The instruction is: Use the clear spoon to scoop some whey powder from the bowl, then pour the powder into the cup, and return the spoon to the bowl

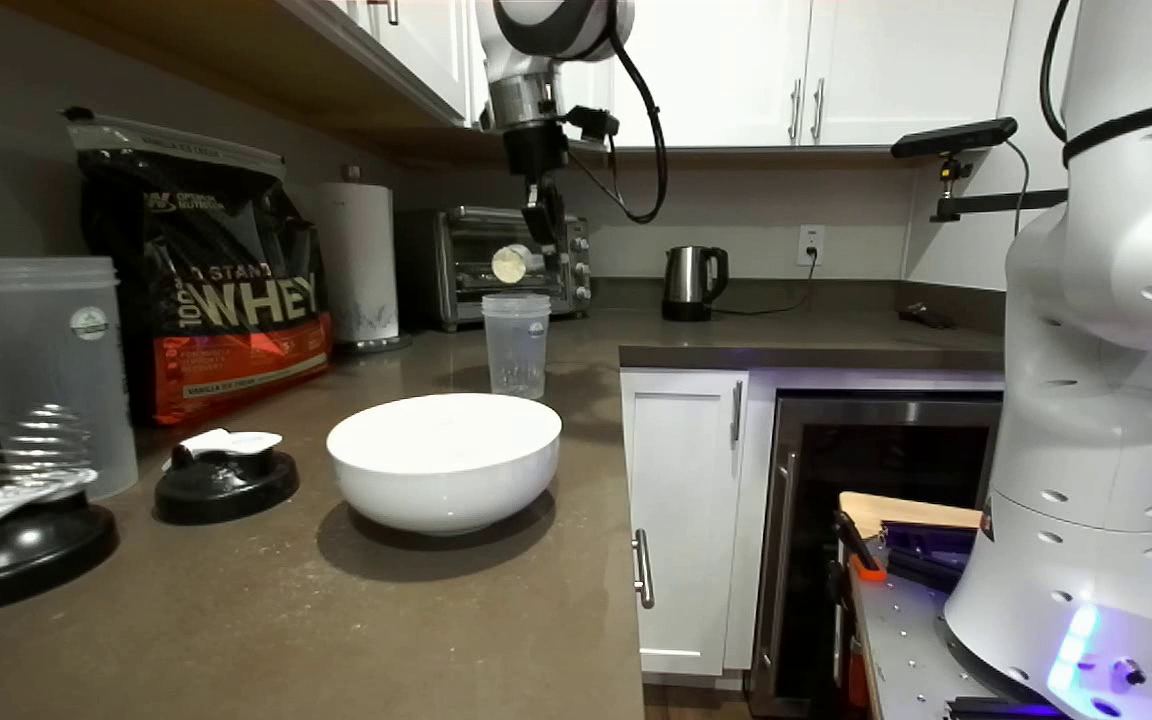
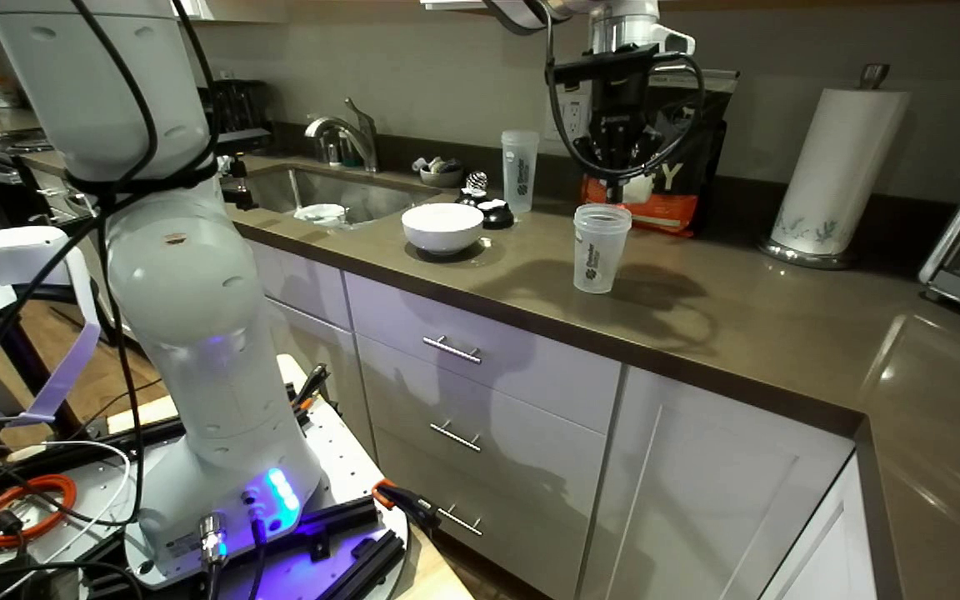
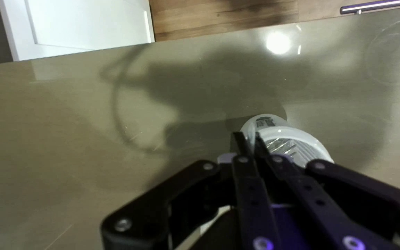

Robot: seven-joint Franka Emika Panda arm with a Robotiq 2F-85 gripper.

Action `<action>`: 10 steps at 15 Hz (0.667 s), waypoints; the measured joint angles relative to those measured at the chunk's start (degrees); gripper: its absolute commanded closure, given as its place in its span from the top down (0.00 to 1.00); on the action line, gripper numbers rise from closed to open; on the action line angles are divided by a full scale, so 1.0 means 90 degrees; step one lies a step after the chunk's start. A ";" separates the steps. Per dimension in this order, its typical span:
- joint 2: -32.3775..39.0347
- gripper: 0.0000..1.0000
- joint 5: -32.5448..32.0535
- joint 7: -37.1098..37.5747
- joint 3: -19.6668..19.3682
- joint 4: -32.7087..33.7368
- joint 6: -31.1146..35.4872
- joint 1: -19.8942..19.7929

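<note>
My gripper [image 1: 548,242] is shut on the handle of the clear spoon [image 1: 512,263], above the cup [image 1: 516,350]. In an exterior view the spoon's round mouth faces the camera, tipped on its side, and its cream colour looks like whey powder inside. A thin translucent strip of the spoon [image 3: 251,133] shows between the fingertips in the wrist view; its scoop end is hidden there. The cup [image 2: 597,262] stands upright just under the gripper [image 2: 615,190]. The white bowl [image 1: 446,490] sits on the counter away from the gripper; any powder inside it cannot be made out.
Behind the bowl stand the black whey bag [image 1: 226,300], a tall shaker tumbler [image 1: 46,360] and two black lids, one being the lid [image 1: 226,490]. A paper towel roll [image 2: 842,167] and a toaster oven [image 1: 466,240] are farther along. The counter edge [image 2: 480,292] runs close by.
</note>
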 measured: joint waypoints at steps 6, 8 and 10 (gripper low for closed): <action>0.0000 0.01 -0.0170 0.0164 0.0097 -0.0013 0.0078 0.0010; -0.0002 0.01 -0.0210 0.0199 0.0118 -0.0041 0.0078 0.0011; -0.0009 0.01 -0.0271 0.0224 0.0143 -0.0098 0.0079 0.0012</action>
